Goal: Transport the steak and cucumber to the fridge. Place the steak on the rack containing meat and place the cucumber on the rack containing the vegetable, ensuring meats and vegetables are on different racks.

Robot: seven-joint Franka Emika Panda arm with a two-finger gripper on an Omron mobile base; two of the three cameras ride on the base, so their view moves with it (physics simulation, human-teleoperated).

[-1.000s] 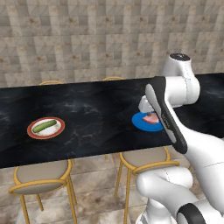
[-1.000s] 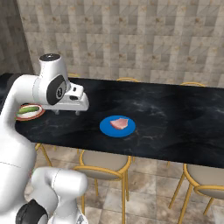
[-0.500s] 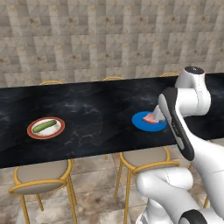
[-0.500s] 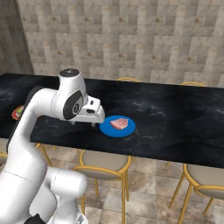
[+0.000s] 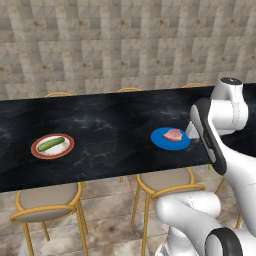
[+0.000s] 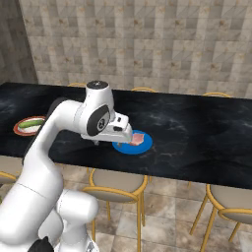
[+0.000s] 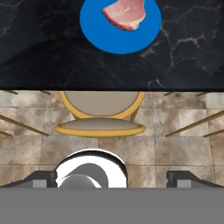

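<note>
Steak (image 7: 125, 14) on blue plate (image 7: 100, 37) near counter's (image 5: 110, 125) front edge, easy to reach; gripper (image 7: 112, 179) fully open and empty, short of that edge; cucumber (image 5: 51, 144) well apart.

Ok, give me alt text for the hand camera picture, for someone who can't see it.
A raw pink steak lies on a round blue plate near the front edge of a black marble counter, seen from above. Below the counter edge stands a stool with a grey seat and yellow frame on a tiled floor.
</note>
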